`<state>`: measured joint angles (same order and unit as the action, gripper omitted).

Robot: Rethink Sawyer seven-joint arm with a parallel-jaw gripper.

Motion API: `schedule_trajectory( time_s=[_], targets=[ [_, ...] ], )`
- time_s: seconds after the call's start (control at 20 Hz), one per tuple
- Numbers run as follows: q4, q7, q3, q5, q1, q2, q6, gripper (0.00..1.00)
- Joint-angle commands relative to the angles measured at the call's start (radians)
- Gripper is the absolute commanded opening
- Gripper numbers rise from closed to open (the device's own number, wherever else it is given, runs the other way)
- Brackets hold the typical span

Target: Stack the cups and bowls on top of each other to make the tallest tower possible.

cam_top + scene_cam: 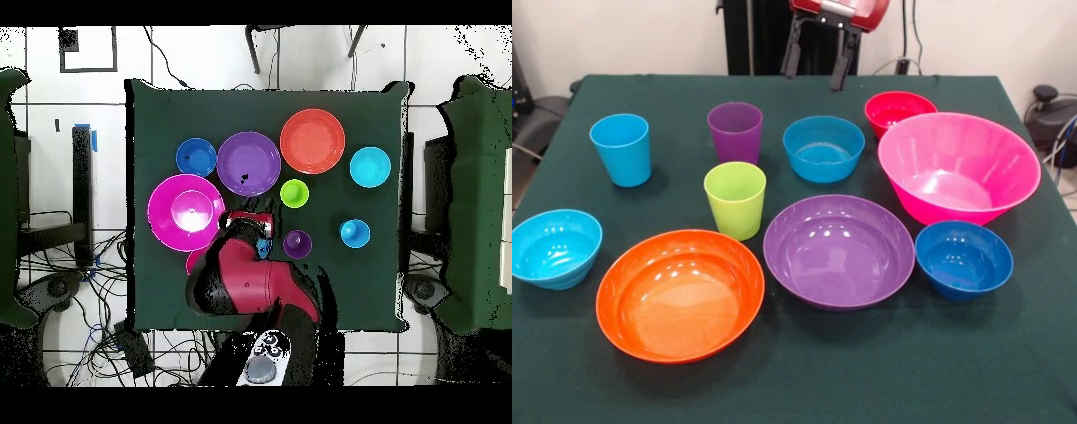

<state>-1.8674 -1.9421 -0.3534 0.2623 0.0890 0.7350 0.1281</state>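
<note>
Ten pieces sit loose on the green table (565,371), and none is stacked yet, so by my reckoning the whole tower is still to build.

Biggest is the deep pink bowl (959,166), my landmark. In the front view the wide purple bowl (839,250) lies just left of it and nearer the camera, and the wide orange bowl (680,294) lies further left again, the nearest of the lot. The small bowls follow: a dark blue one (963,258) just in front of the pink bowl, a blue one (823,147) just to its left, a red one (899,110) tucked behind its far rim, and a cyan one (554,247) well away by the table's left edge. Then the cups: lime green (734,199), purple (734,132) and light blue (621,148), all upright and well left of the pink bowl.

Above the blue bowl hangs the gripper (817,60), its two dark fingers spread apart and holding nothing.

From overhead the red arm (245,280) covers the blue bowl and most of the red one. In the front view the pink rim hides part of the red bowl, and the arm is cut off at the top.
</note>
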Motion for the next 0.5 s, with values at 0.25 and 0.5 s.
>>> schedule_trajectory(
  time_s=[0.25, 0.5],
  targets=[
    [0.11, -0.044, 0.043, 0.009, 0.102, -0.06, -0.154, 1.0],
    [0.112, -0.059, 0.035, 0.005, 0.111, -0.067, -0.15, 1.0]
  ],
)
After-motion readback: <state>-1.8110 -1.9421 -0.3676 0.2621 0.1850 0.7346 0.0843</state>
